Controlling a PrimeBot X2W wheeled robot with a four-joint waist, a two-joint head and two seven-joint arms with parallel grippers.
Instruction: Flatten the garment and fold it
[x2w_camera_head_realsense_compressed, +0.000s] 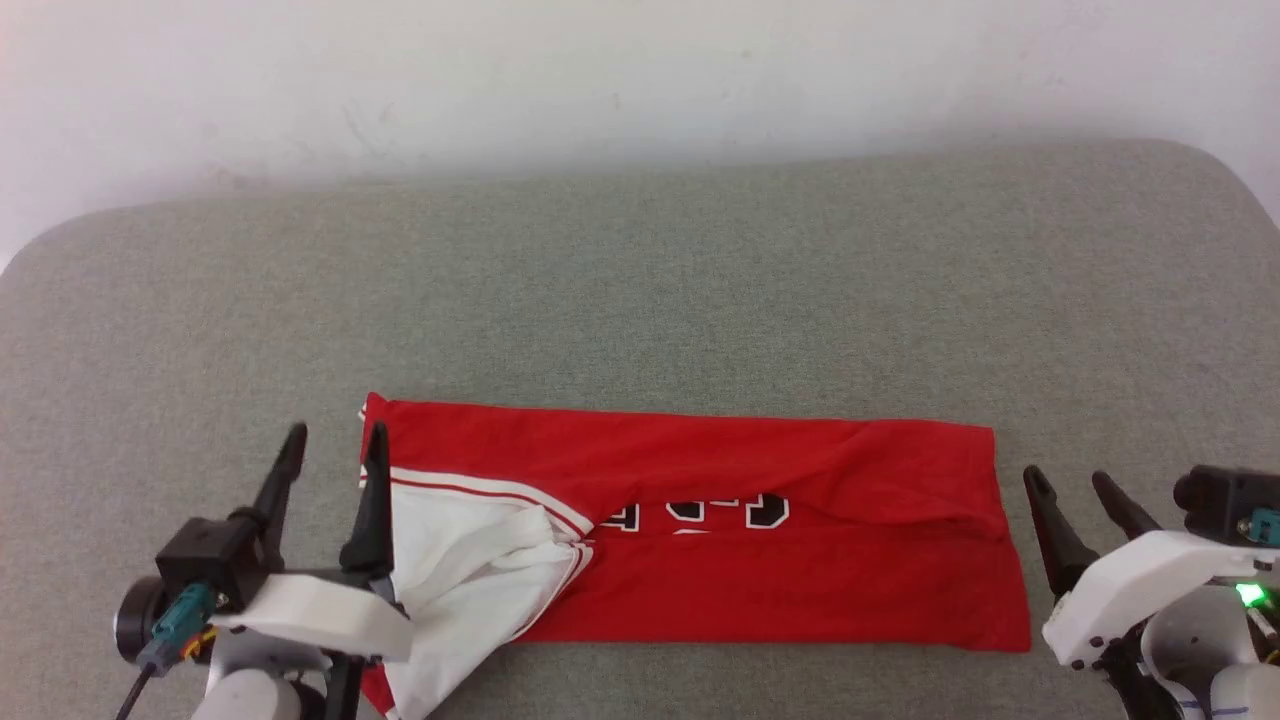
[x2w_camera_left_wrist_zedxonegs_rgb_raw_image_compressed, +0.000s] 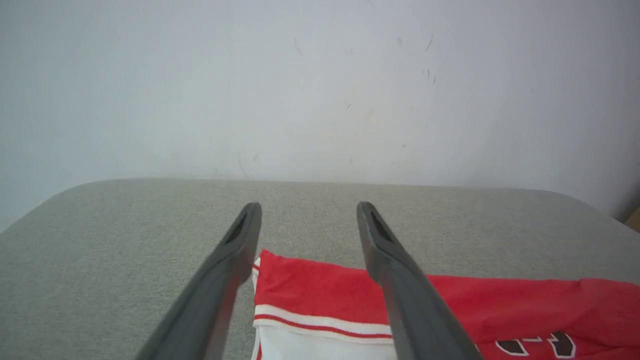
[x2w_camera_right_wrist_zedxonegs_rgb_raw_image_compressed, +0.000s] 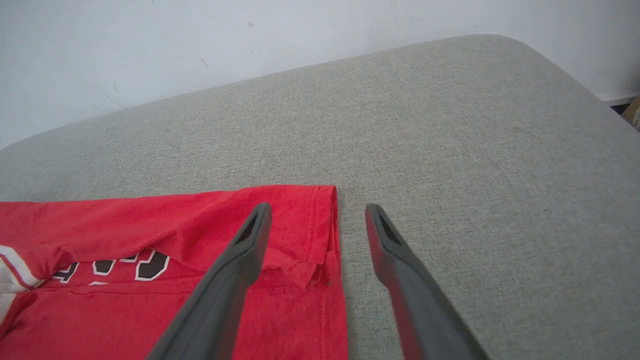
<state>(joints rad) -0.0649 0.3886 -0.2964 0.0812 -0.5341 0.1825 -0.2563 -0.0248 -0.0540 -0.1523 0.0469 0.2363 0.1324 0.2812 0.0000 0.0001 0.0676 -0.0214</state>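
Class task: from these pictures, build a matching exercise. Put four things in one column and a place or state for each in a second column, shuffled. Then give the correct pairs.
Column one
1. left gripper
2. right gripper
3. white sleeve
4. black lettering

Column two
A. partly hidden under a fold of the jersey
B. open, at the jersey's hemmed end
C. open, at the jersey's sleeve end
D. bunched and wrinkled

Pairs: 1-C, 2-B, 3-D, 4-A

Garment (x2w_camera_head_realsense_compressed: 800, 590): soft matt cloth, creasing lightly. Tabletop (x2w_camera_head_realsense_compressed: 640, 280): coarse grey woven fabric, looking matt. Fingers (x2w_camera_left_wrist_zedxonegs_rgb_raw_image_compressed: 397, 272): dark plastic, showing matt.
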